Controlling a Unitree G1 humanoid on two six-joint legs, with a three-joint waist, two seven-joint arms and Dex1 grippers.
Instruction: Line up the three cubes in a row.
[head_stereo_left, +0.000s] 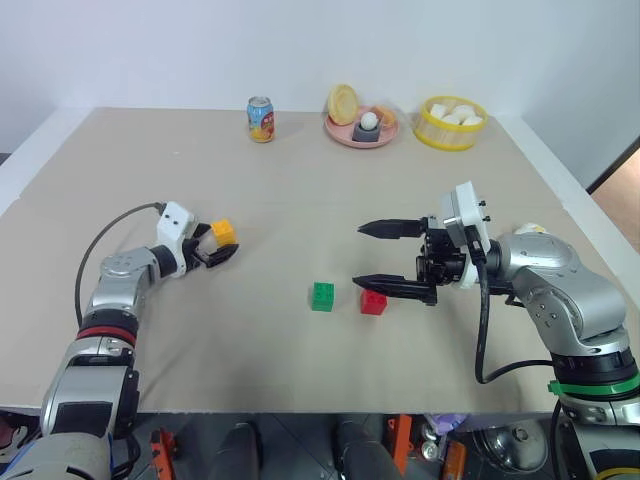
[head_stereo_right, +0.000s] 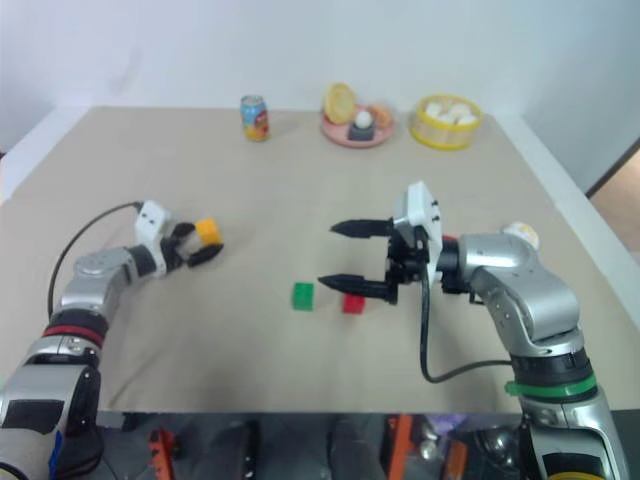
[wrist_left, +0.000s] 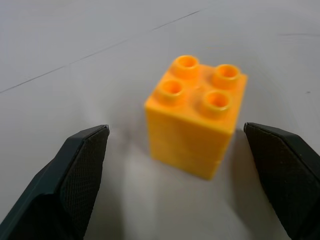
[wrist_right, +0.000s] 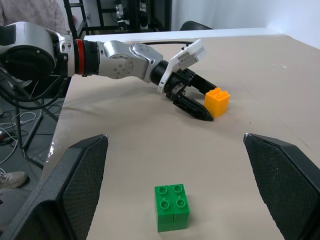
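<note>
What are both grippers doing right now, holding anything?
Left gripper: open, jaws either side of the yellow-orange cube, not closed on it.
Right gripper: open, holding nothing, above the red cube.

table (head_stereo_left: 300, 190): beige top, white edges | wall (head_stereo_left: 300, 45): plain white | light: even

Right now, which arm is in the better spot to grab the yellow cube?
Left. Its gripper has its jaws open on either side of the yellow cube, close but not touching. The right gripper hangs open over by the red cube and green cube, far from the yellow one.
</note>
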